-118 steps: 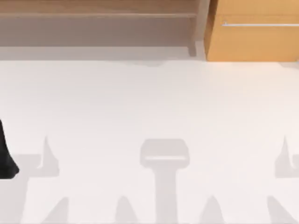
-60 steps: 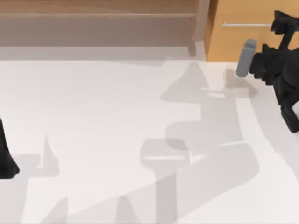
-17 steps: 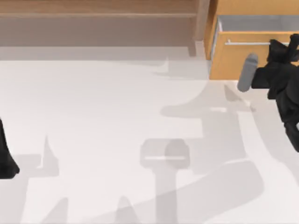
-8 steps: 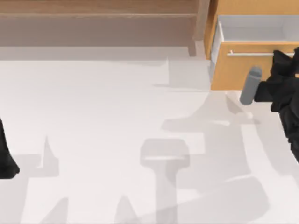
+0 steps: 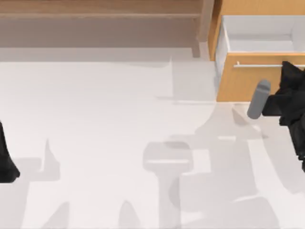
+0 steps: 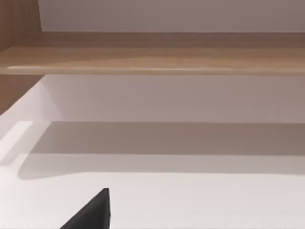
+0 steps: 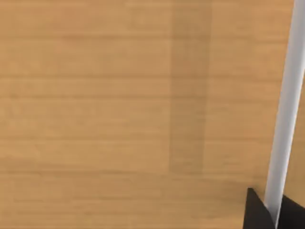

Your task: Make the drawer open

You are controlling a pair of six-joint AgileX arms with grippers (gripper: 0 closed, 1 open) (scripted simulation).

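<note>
The drawer at the table's back right stands pulled out, an orange-tan front with white inner walls showing behind it. A thin silver bar handle runs across the front. My right gripper is at the handle's right part, shut on the bar. In the right wrist view the handle passes between two dark fingertips against the drawer front, where my right gripper clamps it. My left arm is parked at the table's left edge.
A duller brown shelf unit without a handle spans the back left, also seen as the shelf unit ahead of the left wrist. A grey cylinder sticks out from the right arm. The white table lies in front.
The drawer has slid out farther toward the table's front, showing more white interior. My right gripper moved with it, still on the handle. The left arm has not moved.
</note>
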